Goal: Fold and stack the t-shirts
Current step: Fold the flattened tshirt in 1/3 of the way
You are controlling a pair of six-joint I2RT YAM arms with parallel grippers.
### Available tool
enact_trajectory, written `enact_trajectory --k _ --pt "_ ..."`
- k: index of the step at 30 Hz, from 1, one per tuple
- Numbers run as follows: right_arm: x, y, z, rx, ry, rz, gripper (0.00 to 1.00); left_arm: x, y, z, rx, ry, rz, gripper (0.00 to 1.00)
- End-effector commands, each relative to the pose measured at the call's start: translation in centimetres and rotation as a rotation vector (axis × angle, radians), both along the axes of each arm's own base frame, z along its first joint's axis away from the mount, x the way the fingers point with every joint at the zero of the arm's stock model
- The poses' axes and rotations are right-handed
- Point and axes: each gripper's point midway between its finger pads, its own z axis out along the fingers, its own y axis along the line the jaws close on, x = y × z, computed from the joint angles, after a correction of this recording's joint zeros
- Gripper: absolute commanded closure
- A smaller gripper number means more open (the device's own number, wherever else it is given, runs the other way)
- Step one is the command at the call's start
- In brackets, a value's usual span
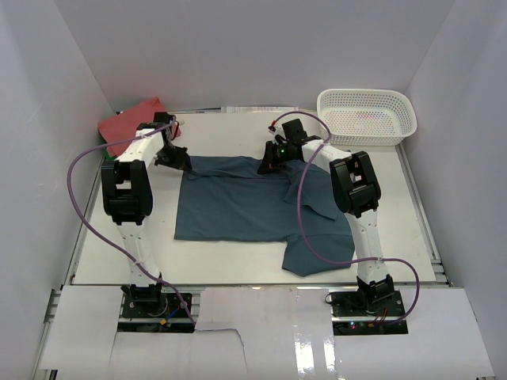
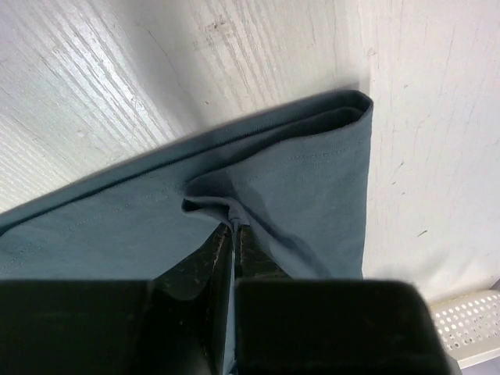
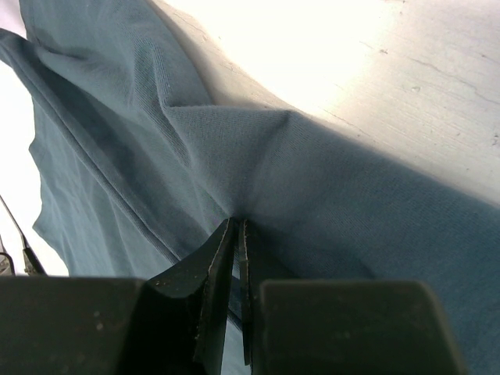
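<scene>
The dark teal-blue t-shirt (image 1: 245,207) lies spread on the white table, one sleeve hanging toward the front right. My left gripper (image 1: 181,162) is shut on its far left corner; in the left wrist view the teal t-shirt (image 2: 297,180) is pinched at my gripper (image 2: 233,226). My right gripper (image 1: 266,164) is shut on the shirt's far edge; in the right wrist view the teal t-shirt (image 3: 328,195) bunches at my gripper (image 3: 237,223). The coral-red t-shirt (image 1: 127,123) lies folded at the far left corner.
A white lattice basket (image 1: 366,115) stands at the far right. White walls close in the table on three sides. Purple cables loop beside both arms.
</scene>
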Motion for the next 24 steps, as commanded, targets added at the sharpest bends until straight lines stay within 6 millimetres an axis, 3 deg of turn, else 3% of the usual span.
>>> enact_trajectory --k 1,2,4,15,24 --pt "-1.4 -1.8 -1.5 -0.080 0.052 -0.001 0.87 0.5 0.3 1.3 -0.003 -0.019 0.083 0.86" --pt "-1.4 -1.8 -1.5 -0.079 0.052 -0.002 0.87 0.3 0.4 1.4 -0.003 -0.020 0.081 0.95" --pt "-1.5 -1.8 -1.6 -0.081 0.056 -0.002 0.87 0.0 0.4 1.6 0.002 -0.019 0.076 1.00" --pt "-1.2 -1.8 -1.4 -0.082 0.053 -0.005 0.87 -2.6 0.7 3.0 0.028 -0.032 0.005 1.00" --pt "-1.2 -1.8 -1.4 -0.080 0.057 -0.007 0.87 -5.8 0.9 1.8 0.043 0.009 -0.034 1.00"
